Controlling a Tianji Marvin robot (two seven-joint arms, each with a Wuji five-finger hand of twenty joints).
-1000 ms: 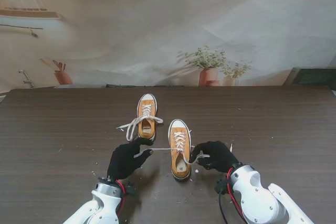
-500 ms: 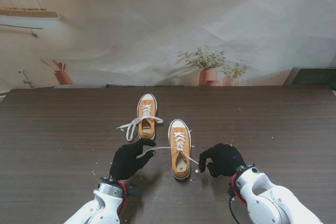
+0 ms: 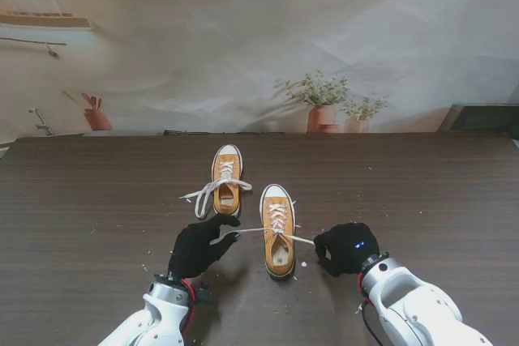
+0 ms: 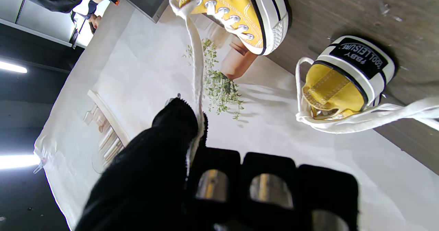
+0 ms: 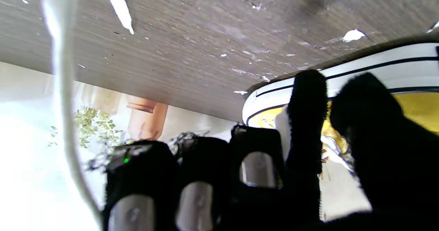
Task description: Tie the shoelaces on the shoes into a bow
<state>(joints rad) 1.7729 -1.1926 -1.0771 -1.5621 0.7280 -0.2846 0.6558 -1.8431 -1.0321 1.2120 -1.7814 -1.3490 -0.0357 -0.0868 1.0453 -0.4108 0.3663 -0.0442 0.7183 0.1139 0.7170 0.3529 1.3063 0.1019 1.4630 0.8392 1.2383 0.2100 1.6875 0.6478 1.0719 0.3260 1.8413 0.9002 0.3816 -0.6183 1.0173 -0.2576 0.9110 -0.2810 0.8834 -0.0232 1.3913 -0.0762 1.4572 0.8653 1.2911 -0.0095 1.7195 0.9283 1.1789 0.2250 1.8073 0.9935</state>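
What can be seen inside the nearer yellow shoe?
Inside the nearer yellow shoe only a pale insole near its heel opening shows; the laced tongue covers everything toward the toe.

My stand camera looks down from above my shoulders over the table (image 3: 97,192). Each wrist camera peers along my fingers, close in and upside down. All three catch the nearer shoe (image 3: 278,231) (image 4: 236,11) (image 5: 377,83); the left wrist also shares the farther shoe (image 3: 226,179) (image 4: 346,76)

A dark wood-grain table (image 3: 97,192) carries two orange sneakers — the far shoe (image 3: 226,181) with loose white laces (image 3: 200,194) spilled on the top, the near shoe (image 3: 278,230) to its right — amid scattered white specks (image 3: 303,264).
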